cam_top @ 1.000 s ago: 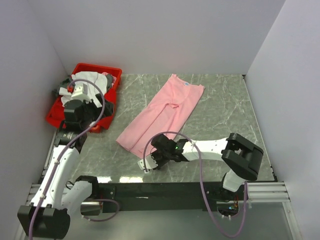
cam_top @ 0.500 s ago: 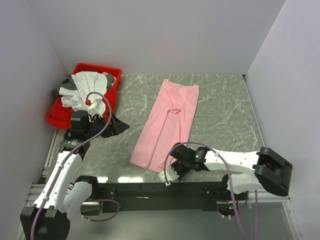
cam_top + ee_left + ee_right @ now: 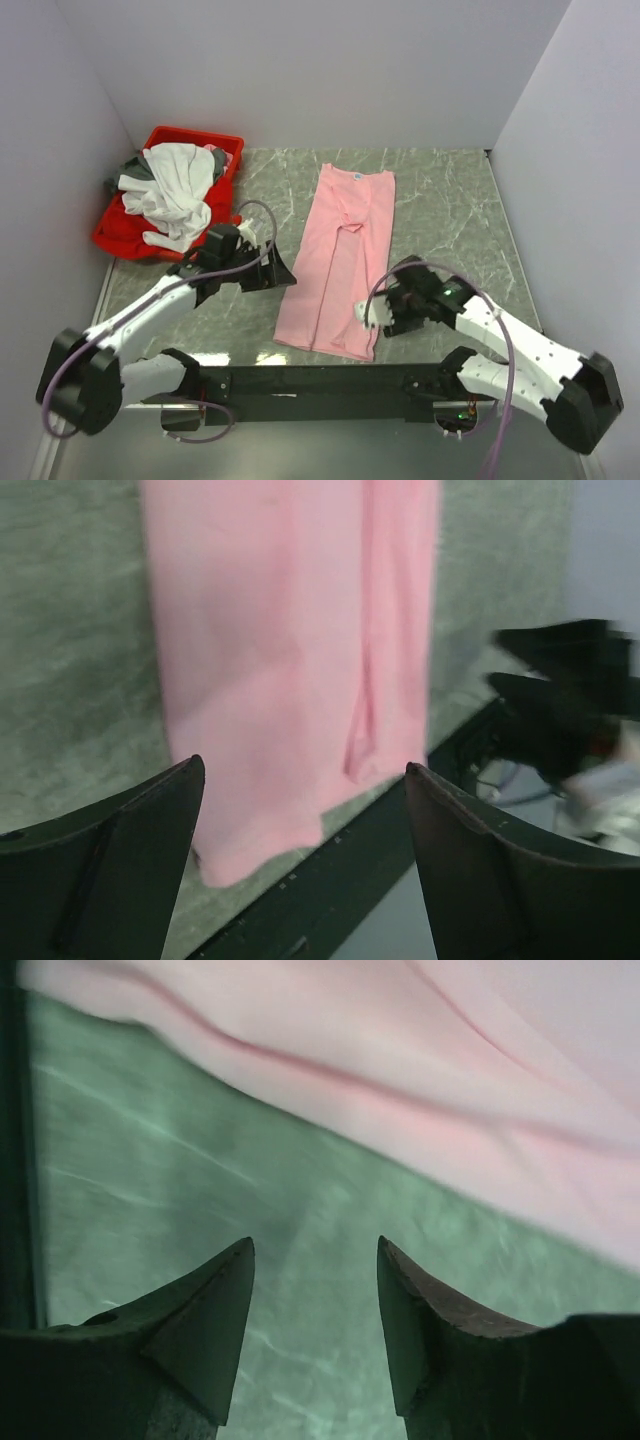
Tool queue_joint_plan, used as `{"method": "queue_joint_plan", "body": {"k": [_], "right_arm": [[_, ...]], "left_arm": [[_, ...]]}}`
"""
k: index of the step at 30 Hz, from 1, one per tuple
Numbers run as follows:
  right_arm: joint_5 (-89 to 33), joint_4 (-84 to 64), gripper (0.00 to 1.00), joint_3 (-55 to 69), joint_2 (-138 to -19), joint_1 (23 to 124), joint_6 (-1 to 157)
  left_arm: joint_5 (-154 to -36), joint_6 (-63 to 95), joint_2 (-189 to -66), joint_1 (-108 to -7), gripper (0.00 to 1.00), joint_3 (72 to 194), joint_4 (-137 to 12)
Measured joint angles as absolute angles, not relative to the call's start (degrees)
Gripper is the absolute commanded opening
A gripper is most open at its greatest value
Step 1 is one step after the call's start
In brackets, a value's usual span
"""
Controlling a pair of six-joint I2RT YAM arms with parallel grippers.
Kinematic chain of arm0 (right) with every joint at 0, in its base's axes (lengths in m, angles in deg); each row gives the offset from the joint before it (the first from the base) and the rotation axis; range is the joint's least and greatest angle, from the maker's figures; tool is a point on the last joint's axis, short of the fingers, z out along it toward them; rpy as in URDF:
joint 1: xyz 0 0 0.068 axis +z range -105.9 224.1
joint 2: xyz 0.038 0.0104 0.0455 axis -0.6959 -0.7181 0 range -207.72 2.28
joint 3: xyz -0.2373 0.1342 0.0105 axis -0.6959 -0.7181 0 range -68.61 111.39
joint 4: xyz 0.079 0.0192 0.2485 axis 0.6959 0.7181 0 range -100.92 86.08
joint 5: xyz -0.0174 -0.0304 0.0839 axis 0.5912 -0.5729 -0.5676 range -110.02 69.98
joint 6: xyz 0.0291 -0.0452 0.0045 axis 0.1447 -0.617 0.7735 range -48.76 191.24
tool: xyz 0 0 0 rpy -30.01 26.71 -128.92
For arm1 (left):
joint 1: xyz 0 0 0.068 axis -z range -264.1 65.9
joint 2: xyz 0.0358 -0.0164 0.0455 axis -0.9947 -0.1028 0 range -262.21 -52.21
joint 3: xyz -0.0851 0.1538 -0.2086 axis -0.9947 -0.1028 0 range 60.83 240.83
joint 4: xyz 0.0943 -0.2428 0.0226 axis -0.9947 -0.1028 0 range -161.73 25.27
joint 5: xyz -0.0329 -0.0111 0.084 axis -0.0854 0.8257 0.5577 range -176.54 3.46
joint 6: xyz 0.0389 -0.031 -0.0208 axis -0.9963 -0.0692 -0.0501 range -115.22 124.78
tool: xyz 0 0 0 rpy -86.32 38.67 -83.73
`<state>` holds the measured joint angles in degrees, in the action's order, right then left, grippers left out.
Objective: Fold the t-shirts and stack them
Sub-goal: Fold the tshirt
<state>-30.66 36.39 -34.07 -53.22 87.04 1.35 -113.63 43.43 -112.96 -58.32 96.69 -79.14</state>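
A light pink t-shirt [image 3: 340, 255], folded lengthwise into a long strip, lies flat in the middle of the table, collar end far and hem near the front edge. My left gripper [image 3: 273, 270] is open and empty just left of the strip; its wrist view shows the pink shirt [image 3: 290, 650] between the open jaws [image 3: 303, 765]. My right gripper [image 3: 378, 314] is open and empty just right of the shirt's near end; its wrist view [image 3: 315, 1241] shows bare table below and the pink shirt's edge [image 3: 420, 1050] ahead. A white shirt [image 3: 172, 185] and a dark grey shirt [image 3: 122, 172] lie heaped in the bin.
A red plastic bin [image 3: 115, 238] stands at the far left of the green marbled table [image 3: 450, 215]. White walls close in the left, back and right. The black front rail [image 3: 320, 378] runs along the near edge.
The pink shirt has swung from a slant to nearly straight, hem toward the front. My right gripper moved right, off the shirt's near end. My left arm swung from the bin to the shirt's left side.
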Motion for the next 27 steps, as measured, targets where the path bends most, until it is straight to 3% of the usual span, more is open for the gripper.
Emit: {"method": "queue_joint_plan", "body": {"k": [1, 3, 6, 7, 11, 18, 27], "right_arm": [[-30.81, 36.07, 0.74, -33.19, -51.93, 83.76, 2.45], [-32.17, 33.03, 0.81, -32.17, -50.62, 76.98, 6.58], [-36.54, 26.27, 0.78, -29.46, -54.14, 63.89, 16.87], [-38.44, 25.33, 0.72, -26.88, -56.61, 59.43, 20.81], [-49.26, 18.82, 0.67, -14.99, -70.80, 46.82, 36.48], [-58.07, 12.15, 0.67, -10.42, -76.76, 44.22, 55.56], [-62.13, 11.00, 0.67, -10.42, -78.91, 42.93, 61.46]], "left_arm": [[-112.04, 43.41, -115.56, -57.95, 0.86, 97.34, -79.03], [-108.80, 42.76, -121.94, -57.77, 0.86, 100.25, -79.03], [-105.35, 40.75, -132.19, -57.84, 0.80, 107.46, -78.84], [-104.76, 39.92, -136.87, -57.97, 0.75, 111.27, -78.77], [-103.77, 37.14, -156.37, -58.34, 0.69, 132.01, -79.30], [-99.73, 36.55, -182.31, -58.86, 0.58, 162.06, -82.29], [-98.62, 36.59, -195.56, -59.87, 0.29, 181.34, -86.88]]}}
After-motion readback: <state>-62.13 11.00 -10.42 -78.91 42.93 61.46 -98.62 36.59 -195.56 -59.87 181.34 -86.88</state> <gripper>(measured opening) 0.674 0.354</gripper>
